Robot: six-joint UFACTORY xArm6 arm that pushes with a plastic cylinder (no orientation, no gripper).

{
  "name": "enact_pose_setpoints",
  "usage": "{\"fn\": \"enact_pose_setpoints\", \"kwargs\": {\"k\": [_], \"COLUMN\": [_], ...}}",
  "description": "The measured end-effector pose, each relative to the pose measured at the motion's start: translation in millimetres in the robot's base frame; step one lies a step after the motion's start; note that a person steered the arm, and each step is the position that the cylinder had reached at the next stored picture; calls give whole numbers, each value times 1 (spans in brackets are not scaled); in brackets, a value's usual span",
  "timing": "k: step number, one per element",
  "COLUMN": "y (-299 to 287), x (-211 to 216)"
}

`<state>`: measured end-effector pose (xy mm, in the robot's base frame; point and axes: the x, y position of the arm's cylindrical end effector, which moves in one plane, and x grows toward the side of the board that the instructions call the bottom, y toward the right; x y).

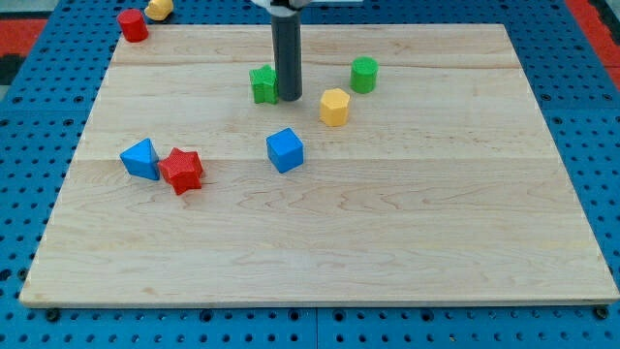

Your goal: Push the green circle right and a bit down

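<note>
The green circle (364, 74) is a short green cylinder standing near the view's top, right of centre on the wooden board (387, 233). My tip (288, 98) is the lower end of the dark rod, well to the left of the green circle. It stands right beside a green star (263, 84), on that star's right side. A yellow hexagon block (334, 107) lies between my tip and the green circle, a little lower than both.
A blue cube (285, 150) lies below my tip. A blue triangular block (141, 159) and a red star (181, 171) touch at the left. A red cylinder (133, 24) and a yellow block (159, 9) sit at the top left corner.
</note>
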<state>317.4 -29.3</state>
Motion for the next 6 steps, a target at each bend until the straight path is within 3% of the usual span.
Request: {"fn": "enact_pose_setpoints", "kwargs": {"k": [1,5,6], "y": [21,136,69], "x": [-27,-27,-28]}}
